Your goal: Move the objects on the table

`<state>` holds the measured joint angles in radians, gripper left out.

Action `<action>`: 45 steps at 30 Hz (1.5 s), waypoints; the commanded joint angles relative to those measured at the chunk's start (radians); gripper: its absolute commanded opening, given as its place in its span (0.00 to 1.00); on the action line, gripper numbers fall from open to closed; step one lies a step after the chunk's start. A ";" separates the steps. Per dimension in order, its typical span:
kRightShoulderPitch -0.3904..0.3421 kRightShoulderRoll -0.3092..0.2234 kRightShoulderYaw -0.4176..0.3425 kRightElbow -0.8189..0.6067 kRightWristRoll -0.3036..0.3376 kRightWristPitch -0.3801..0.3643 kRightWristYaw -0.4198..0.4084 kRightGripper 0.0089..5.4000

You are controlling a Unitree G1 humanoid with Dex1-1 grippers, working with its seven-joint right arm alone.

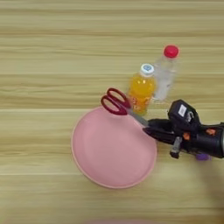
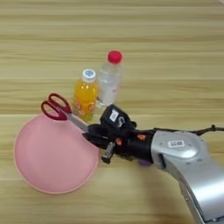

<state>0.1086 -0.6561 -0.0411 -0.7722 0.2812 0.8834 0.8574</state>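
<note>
On the striped wooden bench (image 1: 43,52), mid-frame, the claw (image 1: 151,130) grips the scissors (image 1: 120,105) by their blades over the pink plate's (image 1: 109,153) upper rim; swung carelessly, the handles could topple the nearby orange-juice bottle (image 1: 141,89).

Matt pink plate (image 1: 109,153), wood-grain table (image 1: 43,52)

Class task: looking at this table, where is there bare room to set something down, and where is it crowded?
Free: the table behind the two bottles, its left side beside the pink plate, and the front strip. Crowded: scissors, juice bottle, clear bottle and end effector cluster together.
</note>
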 commanded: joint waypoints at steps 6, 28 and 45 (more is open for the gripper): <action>0.066 -0.065 -0.148 -0.058 0.031 -0.065 -0.015 0.12; 0.156 -0.086 -0.313 0.164 -0.007 -0.190 -0.031 0.12; 0.037 -0.076 -0.264 0.445 -0.119 -0.260 -0.129 0.12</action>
<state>0.2077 -0.6971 -0.2902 -0.3266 0.1744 0.6670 0.7651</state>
